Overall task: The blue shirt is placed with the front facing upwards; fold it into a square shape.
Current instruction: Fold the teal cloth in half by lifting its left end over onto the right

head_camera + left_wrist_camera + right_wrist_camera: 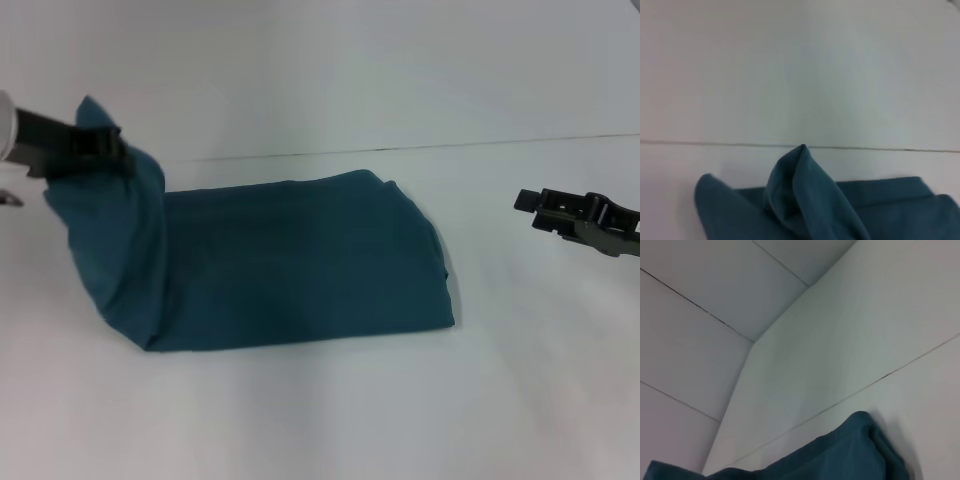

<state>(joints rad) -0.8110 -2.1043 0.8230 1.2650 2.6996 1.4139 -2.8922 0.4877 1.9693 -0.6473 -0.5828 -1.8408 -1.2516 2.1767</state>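
The blue shirt [300,265] is seen folded into a long band on the white counter [320,420], its long axis running across the head view from the robot's left to its right. The right-hand end lies flat, with a rounded far corner and a squarer near corner. The left-hand end is raised off the counter and gathered into a peak (the cloth hangs from there in a slack curve down to the near left corner). No lettering, collar or label is shown on the upper face.

The left claw [100,150] is closed on that lifted end of the blue shirt, at the far left of the head view, above the counter. In the left wrist view the pinched cloth is seen as an upright fold [805,190], with the flat band stretching away beside it.

The right claw [545,208] is held over bare counter, well apart from the shirt's right-hand end; whether its fingers are parted cannot be told.

A thin dark seam [420,147] is seen crossing the counter just beyond the shirt's far edge. Nothing lies between the right claw and the cloth.
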